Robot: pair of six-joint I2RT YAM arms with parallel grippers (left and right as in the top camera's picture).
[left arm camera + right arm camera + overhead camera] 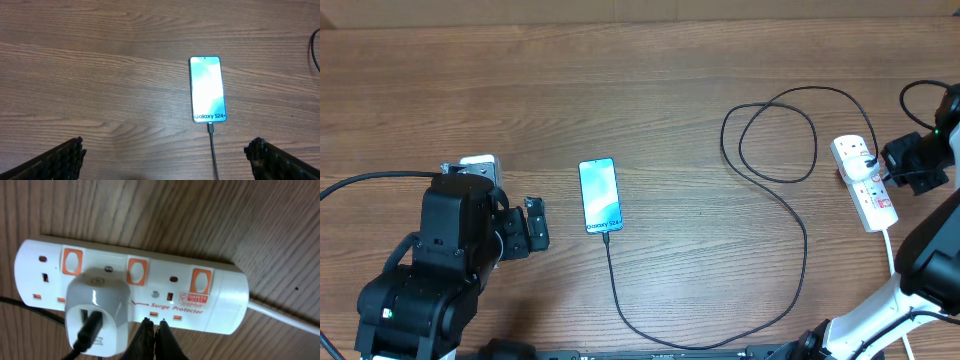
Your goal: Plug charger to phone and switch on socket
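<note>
Beyond the phone point(600, 195) the desk point(620, 90) lies open; the charger point(213, 150) loops sprawl between phone and socket point(865, 185).

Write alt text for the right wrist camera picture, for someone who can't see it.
A white power strip with orange-red switches lies on a wooden table, a white adapter plugged into it with a black cable in the adapter's port. The shut right gripper points at the strip's near edge.
</note>
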